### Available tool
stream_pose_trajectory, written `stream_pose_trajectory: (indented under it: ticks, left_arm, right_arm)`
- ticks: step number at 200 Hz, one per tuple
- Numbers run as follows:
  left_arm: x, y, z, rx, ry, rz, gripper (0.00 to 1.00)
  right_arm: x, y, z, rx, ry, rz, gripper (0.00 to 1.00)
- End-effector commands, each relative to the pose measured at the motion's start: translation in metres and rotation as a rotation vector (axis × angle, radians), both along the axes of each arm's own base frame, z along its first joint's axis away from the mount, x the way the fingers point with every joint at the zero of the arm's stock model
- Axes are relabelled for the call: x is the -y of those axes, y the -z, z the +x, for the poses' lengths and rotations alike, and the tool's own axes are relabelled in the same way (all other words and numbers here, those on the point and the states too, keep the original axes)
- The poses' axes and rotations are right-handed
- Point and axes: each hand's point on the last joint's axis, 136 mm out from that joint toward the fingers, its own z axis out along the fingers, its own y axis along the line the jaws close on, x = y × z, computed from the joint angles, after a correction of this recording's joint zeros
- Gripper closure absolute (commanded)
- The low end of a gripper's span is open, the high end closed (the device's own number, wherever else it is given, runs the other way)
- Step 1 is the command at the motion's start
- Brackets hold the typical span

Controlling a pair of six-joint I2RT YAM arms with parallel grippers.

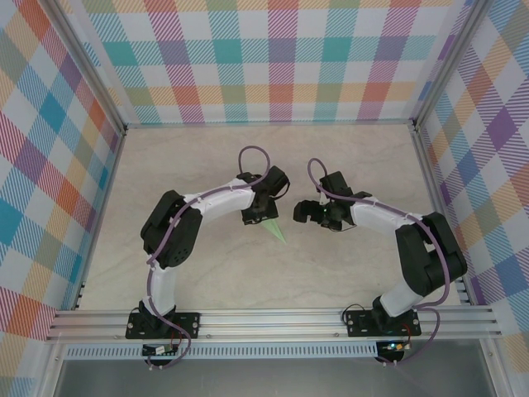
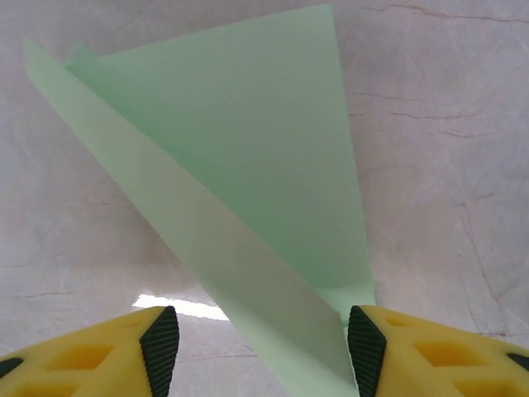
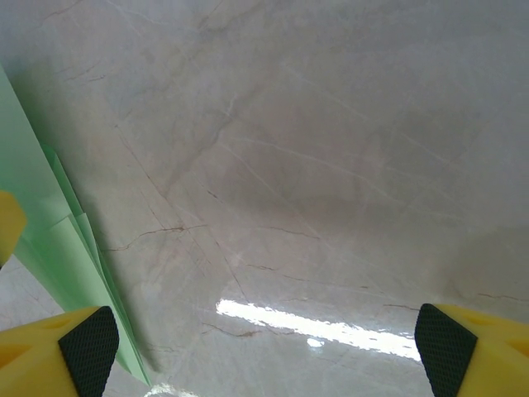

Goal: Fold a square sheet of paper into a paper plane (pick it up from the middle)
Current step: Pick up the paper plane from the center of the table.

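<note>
The pale, marble-veined bench [image 1: 215, 273] is glossy and flat. On it lies the paper plane [image 2: 248, 165], a slim mint-green dart of thin, layered triangles. Its narrow end runs between the left fingers [image 2: 161, 347], which stand released. The right fingers [image 3: 446, 356], spread wide and holding nothing, hang just beside its edge.

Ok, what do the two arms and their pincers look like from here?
The left arm and right arm are white links with black joints, each carrying a looping purple cable. The left pincer and right pincer have yellow fingers with black pads.
</note>
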Motion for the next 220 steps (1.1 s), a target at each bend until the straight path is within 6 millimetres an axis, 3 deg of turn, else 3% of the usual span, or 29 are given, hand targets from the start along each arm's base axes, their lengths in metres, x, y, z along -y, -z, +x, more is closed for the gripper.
stream_pose_trajectory:
  ticks: [1, 32, 83, 107, 147, 178, 220]
  left_arm:
    - [-0.010, -0.005, -0.009, -0.010, -0.030, 0.033, 0.45]
    - [-0.018, -0.015, -0.014, 0.031, -0.073, 0.003, 0.54]
    - [-0.027, -0.008, -0.016, 0.056, -0.108, 0.012, 0.89]
    - [-0.026, -0.021, -0.010, 0.102, -0.092, -0.002, 1.00]
    - [-0.018, -0.067, -0.002, 0.218, 0.016, -0.072, 1.00]
    - [0.004, -0.102, 0.000, 0.292, 0.161, -0.201, 1.00]
    - [0.048, -0.108, 0.003, 0.289, 0.327, -0.450, 1.00]
  right_arm:
    - [0.004, -0.001, 0.001, 0.002, 0.020, -0.003, 0.05]
    - [0.004, 0.000, 0.001, -0.007, 0.026, -0.006, 0.05]
    - [0.006, 0.004, 0.001, -0.014, 0.032, -0.017, 0.05]
    - [0.007, 0.001, 0.001, -0.001, 0.035, -0.017, 0.05]
    - [0.011, -0.018, 0.004, 0.054, 0.050, 0.018, 0.05]
    - [0.017, -0.043, 0.007, 0.107, 0.075, 0.060, 0.05]
    - [0.022, -0.067, 0.004, 0.139, 0.112, 0.114, 0.07]
